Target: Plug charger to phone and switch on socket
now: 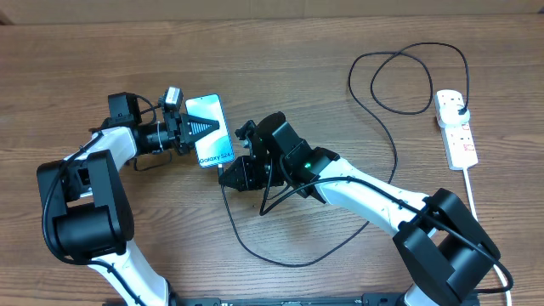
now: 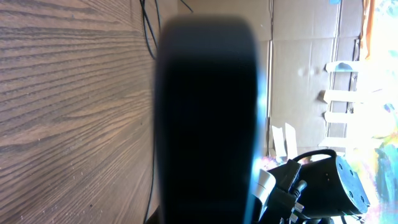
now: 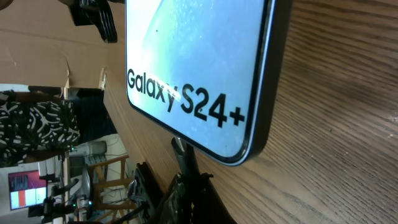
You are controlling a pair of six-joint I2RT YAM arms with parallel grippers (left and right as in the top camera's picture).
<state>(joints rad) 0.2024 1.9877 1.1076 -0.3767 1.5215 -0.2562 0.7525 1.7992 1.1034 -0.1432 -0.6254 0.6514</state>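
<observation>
Left gripper (image 1: 197,128): you have it clamped on phone (image 1: 217,153), centre-left.
Right gripper (image 1: 231,172): your fingers pinch charger (image 1: 293,264) tip at phone's end.
Socket (image 1: 459,136): right edge.

Overhead view: light is even and diffuse from above. The table (image 1: 280,51) is sharp throughout, with short, soft shadows beneath the arms.

Left wrist view: the phone (image 2: 208,112) is a dark, out-of-focus block at centre. The right edge is overexposed by strong backlight.

Right wrist view: the phone screen is sharp with faint glare. The charger (image 3: 180,149) tip and the background are soft.
</observation>
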